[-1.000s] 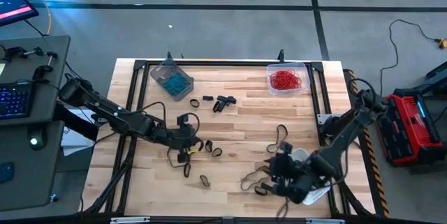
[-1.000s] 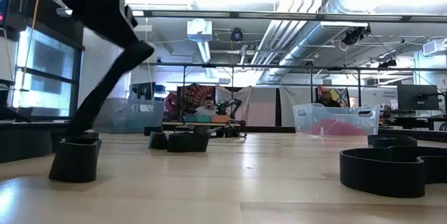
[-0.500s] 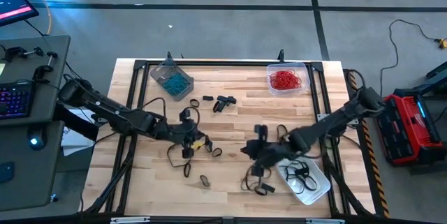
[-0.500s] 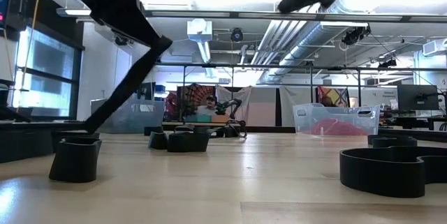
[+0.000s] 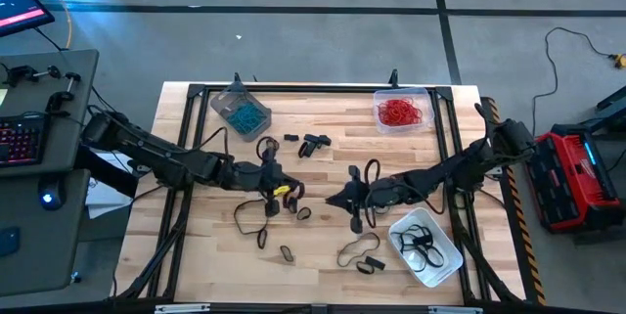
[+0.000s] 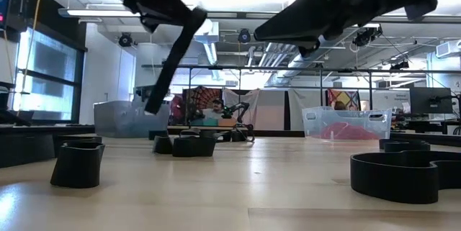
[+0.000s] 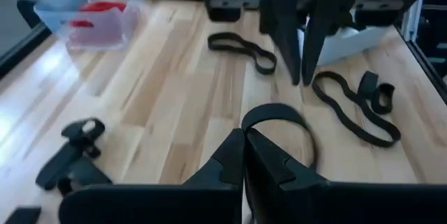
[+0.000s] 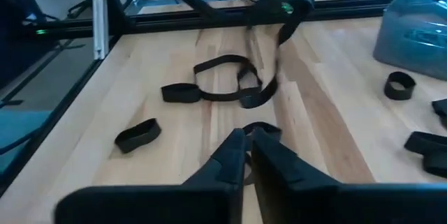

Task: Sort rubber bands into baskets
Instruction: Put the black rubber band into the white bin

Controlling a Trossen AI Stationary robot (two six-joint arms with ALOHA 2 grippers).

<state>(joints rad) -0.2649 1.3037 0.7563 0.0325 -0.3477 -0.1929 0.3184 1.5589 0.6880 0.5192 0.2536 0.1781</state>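
Observation:
Black rubber bands (image 5: 301, 213) lie loose on the wooden table's middle. Three baskets stand on it: a grey-tinted one (image 5: 227, 99) with teal bands at the far left, a clear one (image 5: 423, 97) with red bands at the far right, and a whitish one (image 5: 445, 260) with black bands at the near right. My left gripper (image 5: 289, 195) is shut on a black band (image 6: 169, 65) above the middle left. My right gripper (image 5: 337, 197) faces it from the right, shut and raised. A small black loop (image 8: 262, 128) shows just past its tips, and I cannot tell whether they touch. My left gripper pinches one black band between its fingertips, at a bend of the loop (image 7: 257, 121). The fingers slant down, coming from the table's left. The band hangs slack below them as a slanting strip, its lower end (image 6: 153, 106) clear of the table.
A large black loop (image 5: 246, 218) and small bands (image 5: 284, 252) lie near the left gripper. More bands (image 5: 360, 251) lie near the whitish basket, and black pieces (image 5: 313, 143) lie at the far middle. A black frame (image 5: 293, 89) runs around the table top.
My right gripper has swung from over the whitish basket toward the table's middle and now points at the left gripper. My left gripper has risen a little and shifted toward the right, lifting its black band, whose lower end has come clear of the table.

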